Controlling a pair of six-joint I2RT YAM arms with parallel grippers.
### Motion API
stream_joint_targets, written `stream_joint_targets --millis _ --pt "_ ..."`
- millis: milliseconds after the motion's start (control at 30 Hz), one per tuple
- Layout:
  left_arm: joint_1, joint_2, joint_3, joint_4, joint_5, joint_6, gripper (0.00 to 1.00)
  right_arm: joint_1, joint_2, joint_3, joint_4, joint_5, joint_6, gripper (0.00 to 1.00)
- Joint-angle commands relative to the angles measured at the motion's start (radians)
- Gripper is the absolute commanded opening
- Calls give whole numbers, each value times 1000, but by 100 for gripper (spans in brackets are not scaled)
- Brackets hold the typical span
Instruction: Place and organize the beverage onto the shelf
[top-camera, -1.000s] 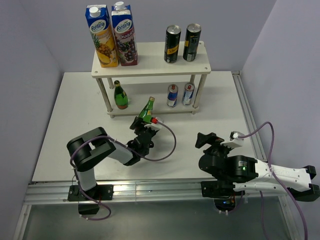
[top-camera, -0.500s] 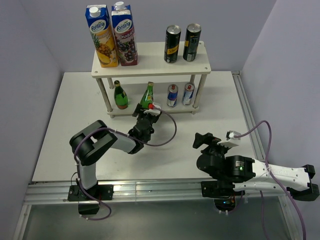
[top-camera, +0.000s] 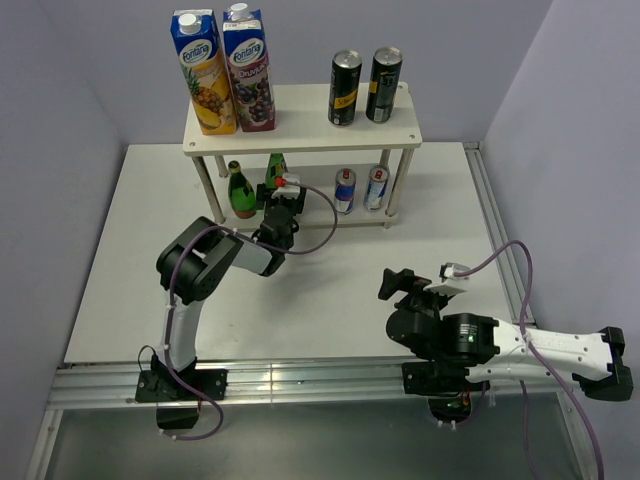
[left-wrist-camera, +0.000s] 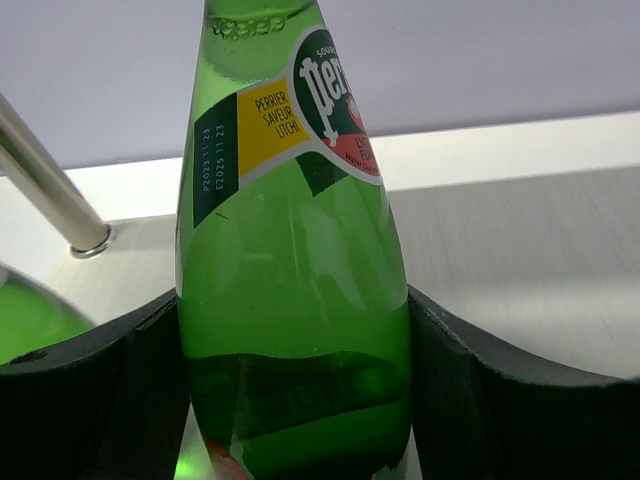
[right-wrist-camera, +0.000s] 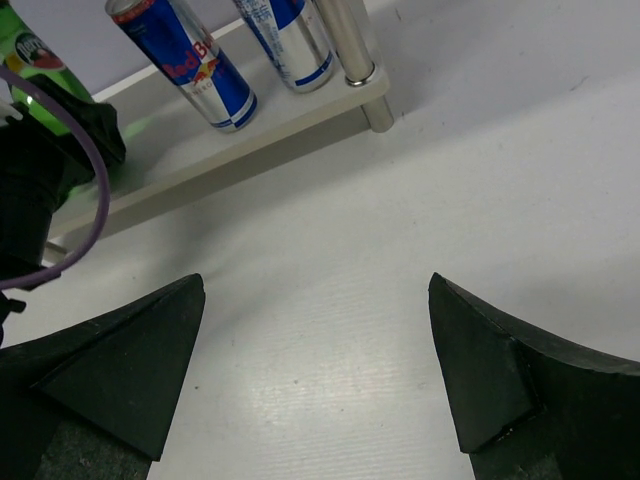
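"Where was the green bottle (left-wrist-camera: 290, 280)?"
"Clamped upright in the left claw (top-camera: 279, 203), at the shelf's (top-camera: 300, 132) lower board, just beside the second bottle (top-camera: 240, 192); an open gap separated it from the silver-blue cans (top-camera: 345, 190)."
"The right claw (right-wrist-camera: 318, 372)?"
"Spread wide over bare counter (top-camera: 450, 200), well before the shelf's front edge."

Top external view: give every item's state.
Gripped green glass bottle: upright at lower tier.
Second green glass bottle: upright, lower tier.
Slim silver-blue cans: upright, lower tier.
Black-and-yellow cans: upright, top tier.
Tall juice cartons: upright, top tier.
Left gripper: jaws shut on bottle.
Right gripper: jaws open.
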Motion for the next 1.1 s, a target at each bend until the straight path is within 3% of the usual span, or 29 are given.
stream_joint_targets --millis 0,367,633,867,967,1067 --pt "8 13 75 660 41 -59 0 -5 23 -6 49 40 -15 100" --pt "-14 -2 -100 660 -48 -164 0 -8 17 -11 46 48 -3 100" --pt "-99 64 -134 659 -211 -53 0 -8 -5 -13 26 46 17 100" --pt "-124 44 -132 659 -266 -27 0 -8 -23 -19 26 46 21 100" --pt "-141 21 -115 521 -323 -18 0 -7 -28 -20 26 45 21 100" --pt "-176 1 -183 603 -294 22 0 -7 -36 -25 49 42 0 100"
